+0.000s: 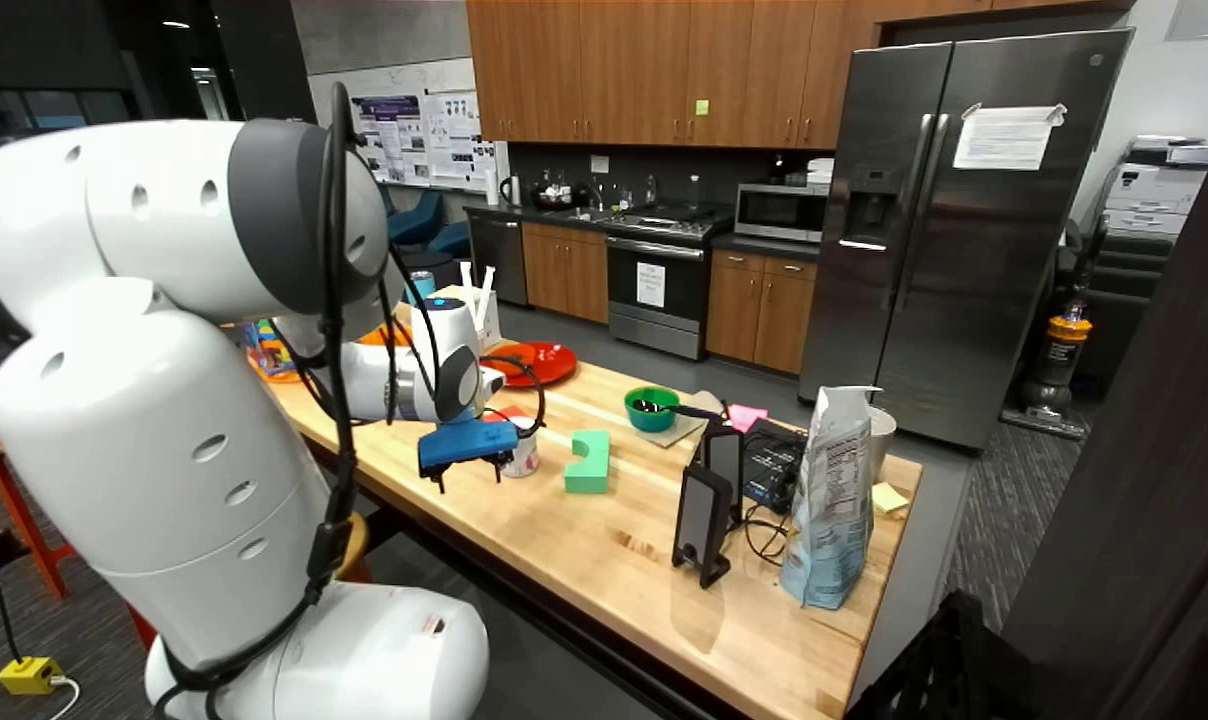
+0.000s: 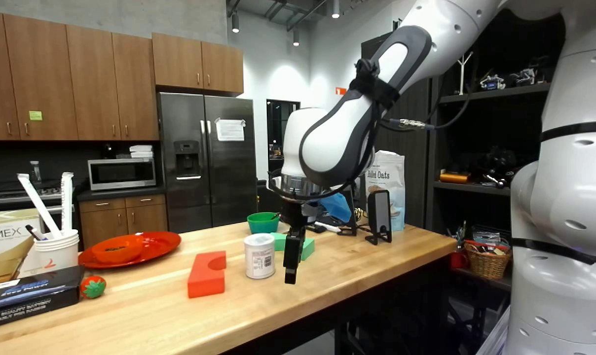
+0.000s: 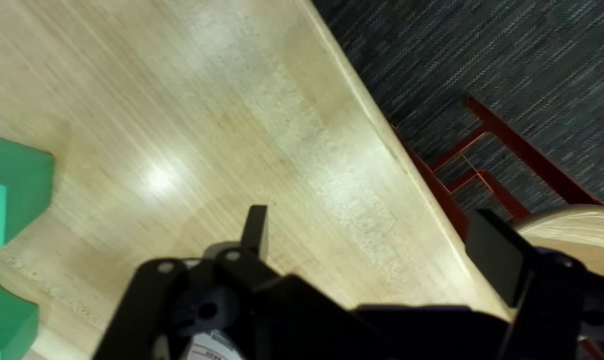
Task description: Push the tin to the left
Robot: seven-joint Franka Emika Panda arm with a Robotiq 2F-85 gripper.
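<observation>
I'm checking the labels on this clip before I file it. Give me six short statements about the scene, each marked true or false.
1. The tin stands upright on the table. True.
2. The gripper is shut on the tin. False: the gripper is open, its jaws wide apart.
3. The red bowl sits on the red plate. True.
4. The red block lies on top of the tin. False: the red block rests on the table, beside the tin and apart from it.
5. The bag of oats stands near two black speakers. True.
6. The green bowl is upside down. False: the green bowl's opening faces up.
</observation>
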